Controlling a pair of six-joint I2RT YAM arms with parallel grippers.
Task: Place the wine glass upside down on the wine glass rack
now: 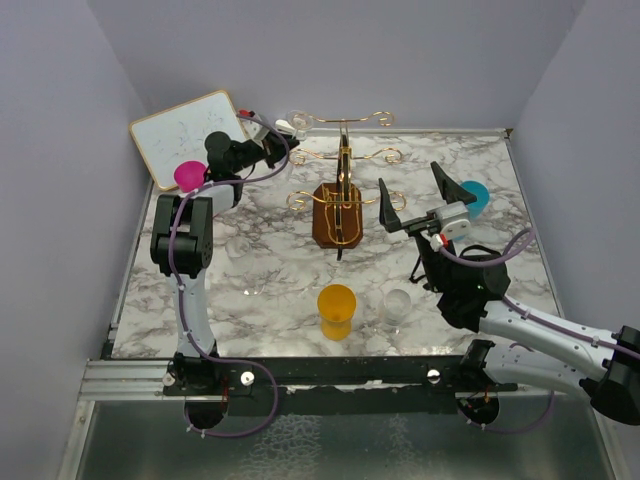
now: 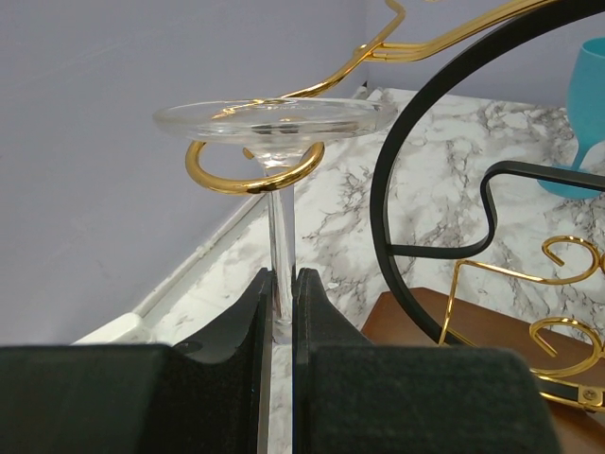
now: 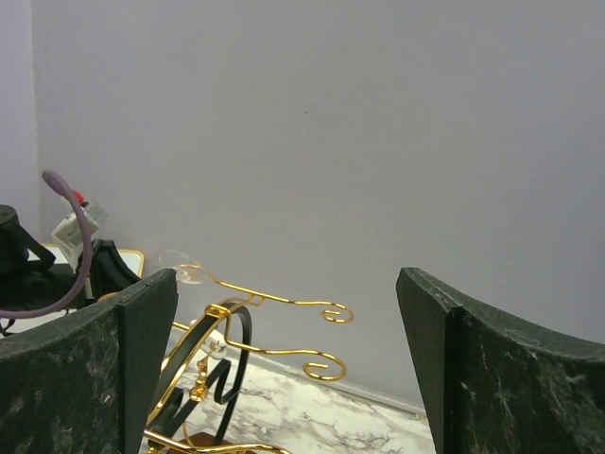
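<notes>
The wine glass rack (image 1: 340, 190) is gold wire on a brown wooden base (image 1: 338, 222) at the table's middle back. The clear wine glass (image 2: 274, 118) hangs upside down; its round foot rests on a gold scroll hook (image 2: 253, 178) at the rack's far left arm. My left gripper (image 2: 281, 293) is shut on the glass stem (image 2: 281, 241); the bowl is hidden below the fingers. In the top view the left gripper (image 1: 283, 132) is beside the foot (image 1: 297, 120). My right gripper (image 1: 413, 200) is open and empty, right of the rack, facing it (image 3: 288, 364).
An orange cup (image 1: 336, 310) and a clear tumbler (image 1: 397, 305) stand near the front edge. A pink cup (image 1: 189, 176) and a whiteboard (image 1: 190, 135) are at the back left. A teal cup (image 1: 474, 196) stands right of the rack.
</notes>
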